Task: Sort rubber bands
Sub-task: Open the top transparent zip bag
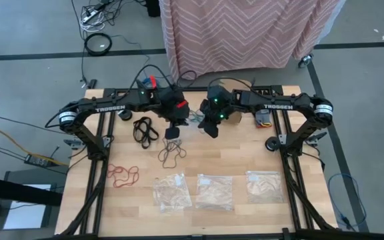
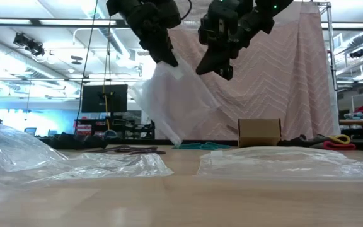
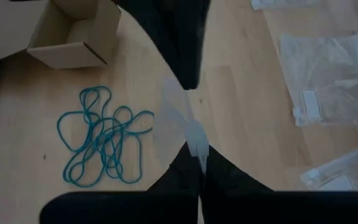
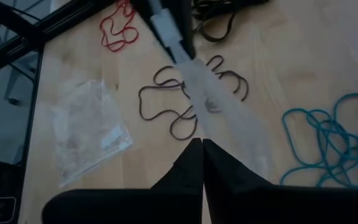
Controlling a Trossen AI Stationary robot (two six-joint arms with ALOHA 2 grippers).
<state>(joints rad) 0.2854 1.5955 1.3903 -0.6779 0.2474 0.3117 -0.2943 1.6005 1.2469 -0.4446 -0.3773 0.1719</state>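
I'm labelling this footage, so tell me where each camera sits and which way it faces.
High: overhead, straight down on table; both arms, red bands.
Low: table height, level toward curtain; both arms overhead holding bag.
Left wrist: on left arm, down past shut fingers at teal bands.
Right wrist: on right arm, down past shut fingers at brown bands.
Shared: wrist views both show bag, teal bands.

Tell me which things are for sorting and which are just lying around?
For the job: red rubber bands, black rubber bands, dark brown rubber bands, teal rubber bands, clear bag held up by both grippers.

Lying about: cardboard box, floor cables.
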